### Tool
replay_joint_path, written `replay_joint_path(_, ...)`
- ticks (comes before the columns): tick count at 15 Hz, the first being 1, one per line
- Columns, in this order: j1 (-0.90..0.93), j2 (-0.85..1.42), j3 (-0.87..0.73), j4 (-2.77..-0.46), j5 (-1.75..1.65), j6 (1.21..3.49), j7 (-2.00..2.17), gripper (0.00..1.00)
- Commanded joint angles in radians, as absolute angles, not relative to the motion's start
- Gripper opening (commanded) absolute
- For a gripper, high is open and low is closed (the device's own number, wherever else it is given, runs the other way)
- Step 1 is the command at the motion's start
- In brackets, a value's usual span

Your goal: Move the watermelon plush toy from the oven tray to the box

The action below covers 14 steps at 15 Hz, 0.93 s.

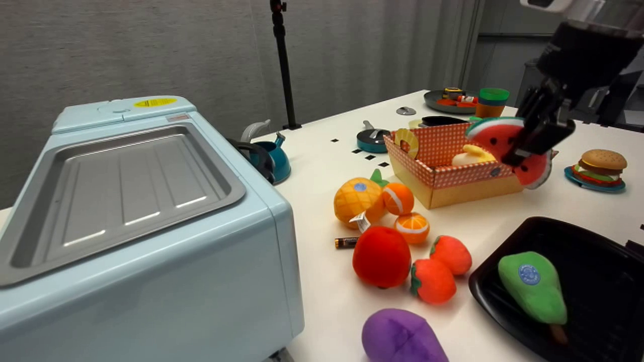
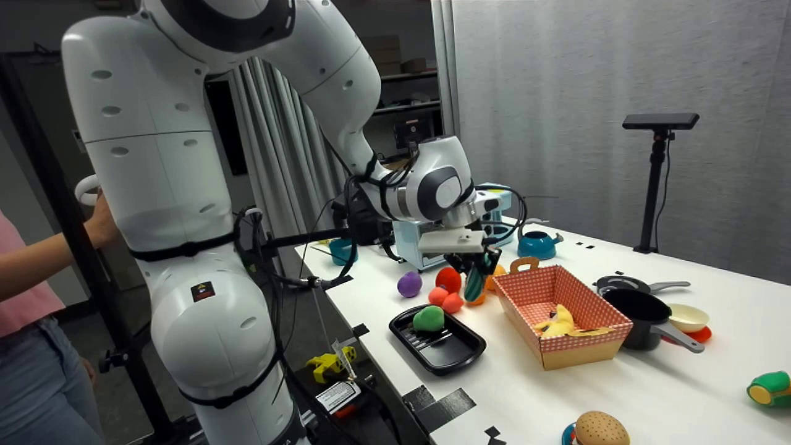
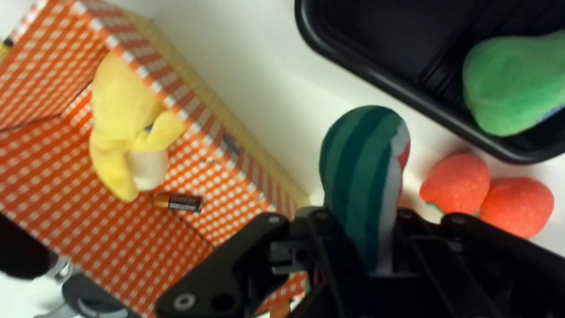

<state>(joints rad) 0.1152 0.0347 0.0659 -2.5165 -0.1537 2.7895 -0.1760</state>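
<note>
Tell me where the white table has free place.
Bare: between the black rectangular tray and the red-checked cardboard box, though the striped watermelon plush hangs near; between that box and the round toy hamburger. Crowded with red and orange plush fruits: between tray and boxy pale-blue appliance.

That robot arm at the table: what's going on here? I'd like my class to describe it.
The robot's gripper has a watermelon plush toy clamped in mid-air. The toy hangs beside the gingham box, not yet in it; a banana plush and a battery lie inside. The black oven tray holds a green pear-shaped plush. The job looks to be putting the watermelon into the box.
</note>
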Motion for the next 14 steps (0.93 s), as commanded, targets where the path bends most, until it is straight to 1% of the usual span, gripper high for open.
replay_joint_path(1, 0.091, 0.033, 0.051, -2.423, -0.289, 2.804, -0.121, 0.03)
replay_joint_path(7, 0.063, 0.121, -0.06, -2.254, -0.686, 2.907, 0.093, 0.03)
replay_joint_path(10, 0.066, 0.155, -0.117, -2.204, -0.807, 2.939, 0.197, 0.03)
replay_joint_path(12, 0.076, 0.171, -0.135, -2.188, -0.823, 2.94, 0.252, 0.03)
replay_joint_path(13, 0.078, 0.172, -0.132, -2.193, -0.805, 2.927, 0.255, 0.39)
replay_joint_path(14, 0.079, 0.173, -0.129, -2.198, -0.791, 2.922, 0.264, 0.4)
